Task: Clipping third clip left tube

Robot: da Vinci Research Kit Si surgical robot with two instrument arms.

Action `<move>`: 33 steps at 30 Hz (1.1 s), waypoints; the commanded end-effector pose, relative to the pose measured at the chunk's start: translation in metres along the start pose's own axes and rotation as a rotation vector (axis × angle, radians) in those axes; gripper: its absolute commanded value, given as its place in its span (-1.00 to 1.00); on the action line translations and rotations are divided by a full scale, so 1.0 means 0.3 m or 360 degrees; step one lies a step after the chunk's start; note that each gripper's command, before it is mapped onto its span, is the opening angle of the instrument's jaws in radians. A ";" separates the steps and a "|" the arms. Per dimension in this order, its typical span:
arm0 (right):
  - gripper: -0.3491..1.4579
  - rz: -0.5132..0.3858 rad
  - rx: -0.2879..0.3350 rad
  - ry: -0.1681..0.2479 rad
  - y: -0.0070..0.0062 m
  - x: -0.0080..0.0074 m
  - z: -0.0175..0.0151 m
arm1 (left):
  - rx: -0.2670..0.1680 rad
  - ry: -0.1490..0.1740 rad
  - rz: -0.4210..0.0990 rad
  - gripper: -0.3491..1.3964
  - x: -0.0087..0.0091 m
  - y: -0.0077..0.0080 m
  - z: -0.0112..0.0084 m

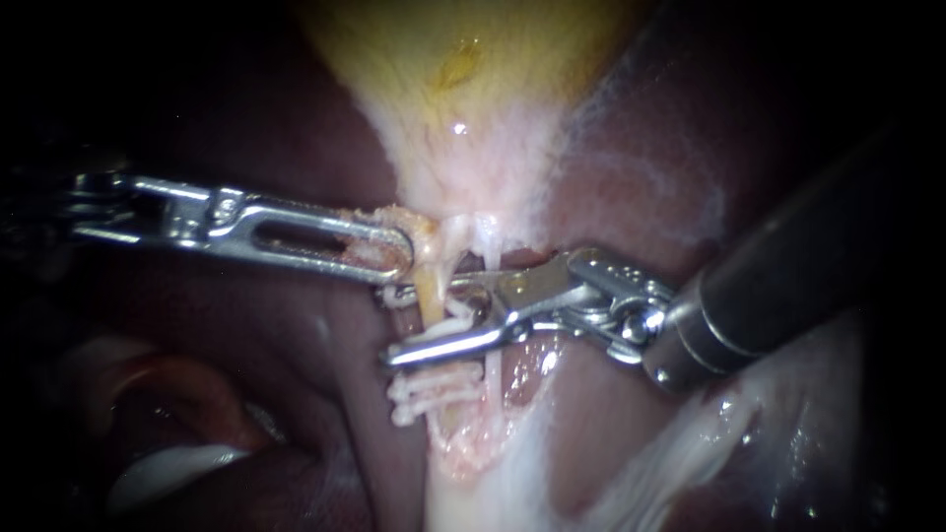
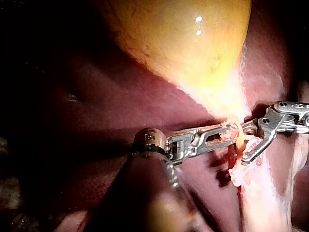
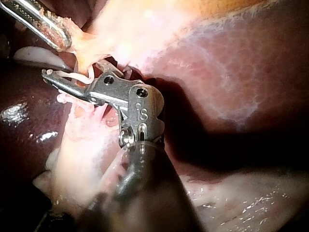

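- Endoscope view, left instrument: grips frayed tissue at the narrow end of the gallbladder, both jaws pressed onto it.
- Right instrument: stands with jaws apart, straddling the yellowish left tube, which crosses the gap near the jaw tips; cannot tell whether both jaws touch it.
- Just beyond the lower jaw: shows two white clips stacked on the tube.
- In those jaws: shows the open white third clip, crowding the gap.
- Around both jaw pairs: shows dark red liver.
- Left wrist view: puts the two jaw pairs nearly tip to tip.
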 end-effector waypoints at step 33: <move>-1.00 0.0201 -0.0029 -0.0073 -0.0022 -0.0023 -0.003 | 0.0003 0.0002 0.0001 -1.00 -0.0010 0.0031 0.0001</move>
